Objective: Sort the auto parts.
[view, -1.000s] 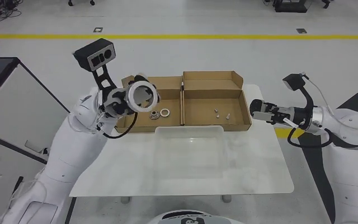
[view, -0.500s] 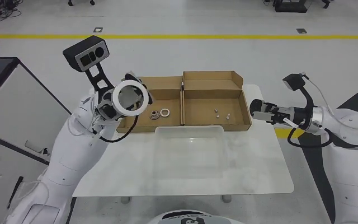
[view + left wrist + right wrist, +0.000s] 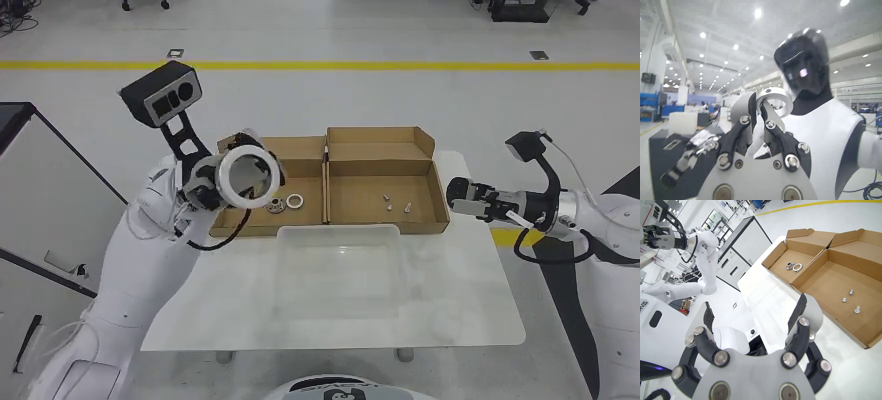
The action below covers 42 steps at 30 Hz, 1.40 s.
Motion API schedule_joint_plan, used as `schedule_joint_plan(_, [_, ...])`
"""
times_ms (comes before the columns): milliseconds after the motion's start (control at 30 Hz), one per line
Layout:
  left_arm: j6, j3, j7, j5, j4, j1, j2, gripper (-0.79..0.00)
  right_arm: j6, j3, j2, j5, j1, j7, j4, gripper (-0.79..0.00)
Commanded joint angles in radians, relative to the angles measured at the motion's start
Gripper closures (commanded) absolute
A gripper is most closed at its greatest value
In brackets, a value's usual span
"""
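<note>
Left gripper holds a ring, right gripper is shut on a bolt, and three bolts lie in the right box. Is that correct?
Not quite. The right gripper is open and empty, as the right wrist view shows. The rest stands: the left gripper holds a ring, and three bolts lie in the right box.

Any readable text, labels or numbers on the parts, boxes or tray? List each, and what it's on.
None readable.
Metal ring in the left hand: no marking seen.
Ring box and bolt box: plain cardboard, no print seen.
Bolts: too small to tell.
Clear tray: no label seen.
</note>
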Motion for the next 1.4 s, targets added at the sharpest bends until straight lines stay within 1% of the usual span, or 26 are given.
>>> schedule_joint_plan(0, [0.022, -0.01, -0.022, 0.111, 0.009, -0.001, 0.009, 0.0, 0.0, 0.0, 0.0, 0.0, 0.0, 0.0, 0.0, -0.785])
schedule_joint_plan(67, [0.033, -0.019, -0.032, 0.172, 0.009, 0.0, 0.015, 0.0, 0.0, 0.0, 0.0, 0.0, 0.0, 0.0, 0.0, -0.785])
schedule_joint_plan(167, [0.038, -0.024, -0.037, 0.21, 0.008, 0.004, 0.022, 0.0, 0.0, 0.0, 0.0, 0.0, 0.0, 0.0, 0.0, -0.785])
schedule_joint_plan(267, [0.014, -0.015, -0.014, 0.177, 0.0, 0.009, 0.023, 0.0, 0.0, 0.0, 0.0, 0.0, 0.0, 0.0, 0.0, -0.785])
schedule_joint_plan(367, [-0.03, 0.014, 0.031, 0.083, -0.015, 0.008, 0.02, 0.0, 0.0, 0.0, 0.0, 0.0, 0.0, 0.0, 0.0, -0.785])
schedule_joint_plan(433, [-0.031, 0.026, 0.035, 0.009, -0.018, 0.003, 0.017, 0.0, 0.0, 0.0, 0.0, 0.0, 0.0, 0.0, 0.0, -0.785])
schedule_joint_plan(567, [-0.031, 0.026, 0.032, -0.067, -0.018, -0.004, 0.011, 0.0, 0.0, 0.0, 0.0, 0.0, 0.0, 0.0, 0.0, -0.785])
schedule_joint_plan(700, [-0.031, 0.027, 0.032, -0.079, -0.022, -0.008, 0.006, 0.0, 0.0, 0.0, 0.0, 0.0, 0.0, 0.0, 0.0, -0.785])
schedule_joint_plan(1100, [-0.031, 0.027, 0.032, -0.079, -0.022, -0.008, 0.006, 0.0, 0.0, 0.0, 0.0, 0.0, 0.0, 0.0, 0.0, -0.785])
schedule_joint_plan(1133, [-0.025, 0.026, 0.038, -0.079, -0.022, -0.006, 0.006, 0.0, 0.0, 0.0, 0.0, 0.0, 0.0, 0.0, 0.0, -0.785])
schedule_joint_plan(1233, [0.033, 0.004, 0.078, -0.024, -0.019, 0.0, 0.005, 0.0, 0.0, 0.0, 0.0, 0.0, 0.0, 0.0, 0.0, -0.785])
schedule_joint_plan(1300, [0.089, -0.012, 0.082, 0.048, 0.007, -0.003, 0.007, 0.0, 0.0, 0.0, 0.0, 0.0, 0.0, 0.0, 0.0, -0.785])
schedule_joint_plan(1333, [0.096, -0.016, 0.083, 0.078, 0.015, -0.003, 0.007, 0.0, 0.0, 0.0, 0.0, 0.0, 0.0, 0.0, 0.0, -0.785])
schedule_joint_plan(1367, [0.113, -0.024, 0.064, 0.142, 0.047, -0.003, 0.009, 0.0, 0.0, 0.0, 0.0, 0.0, 0.0, 0.0, 0.0, -0.785])
